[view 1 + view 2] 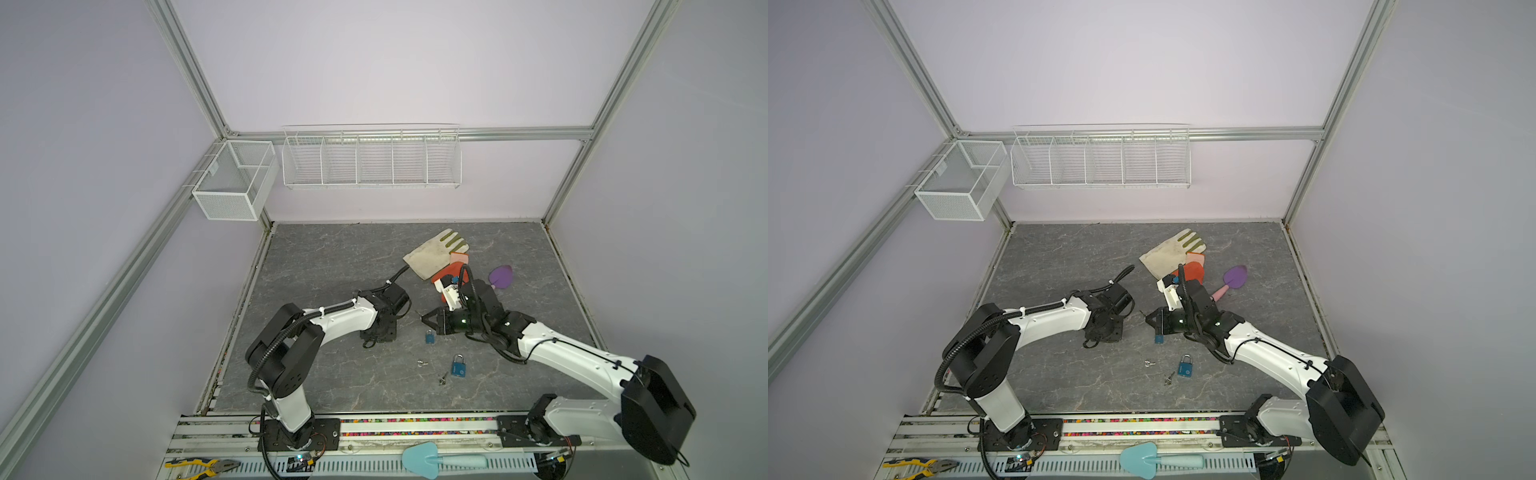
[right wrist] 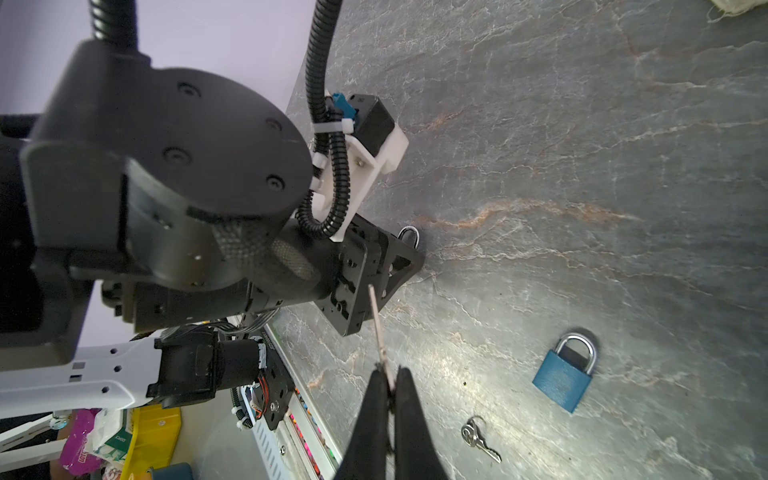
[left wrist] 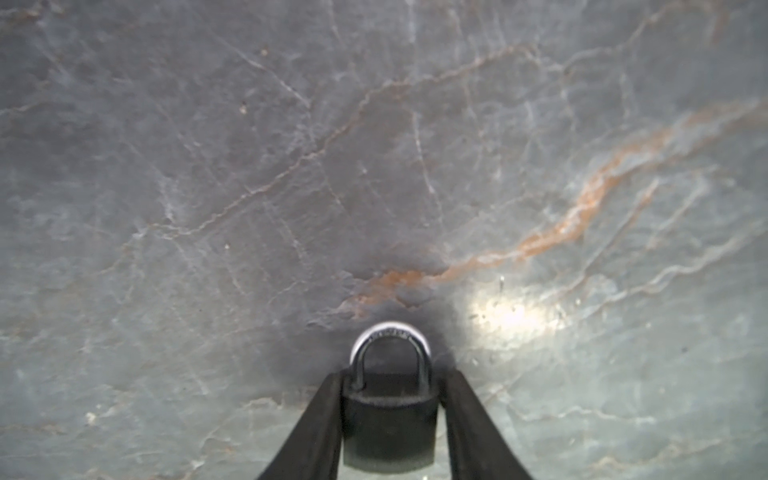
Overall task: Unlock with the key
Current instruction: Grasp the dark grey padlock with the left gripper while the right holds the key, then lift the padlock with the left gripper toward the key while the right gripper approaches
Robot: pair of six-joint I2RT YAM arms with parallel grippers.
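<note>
The right gripper (image 2: 390, 374) is pressed together on the key (image 2: 377, 324), pinching its head so that only the blade shows; the blade is thin, flat and silvery, sticks straight out past the fingertips, and points toward the left gripper (image 3: 390, 374) without touching it. In both top views the key is a mere sliver in the gap between the two grippers, over the middle of the table (image 1: 332, 266).

The left gripper points down at the table and pinches the padlock (image 3: 388, 424); its fingers (image 3: 324, 415) lie against both sides of the body. The padlock has a squat body, near black in the gripper's shade, and a bright silver shackle (image 3: 390, 330); the shackle is closed and juts out sideways from between the fingers, along the table; it seems to touch the surface, though the shadow there leaves that unsure.

A blue padlock (image 1: 430, 337) lies flat just beside the right gripper, its shackle shut; a second blue padlock (image 1: 458, 366) lies nearer the front edge. Spare keys (image 1: 422, 363) lie near the two blue padlocks; more spare keys (image 1: 443, 378) lie just beside the second one. A glove (image 1: 432, 253) lies toward the back of the table, well apart from the key.
</note>
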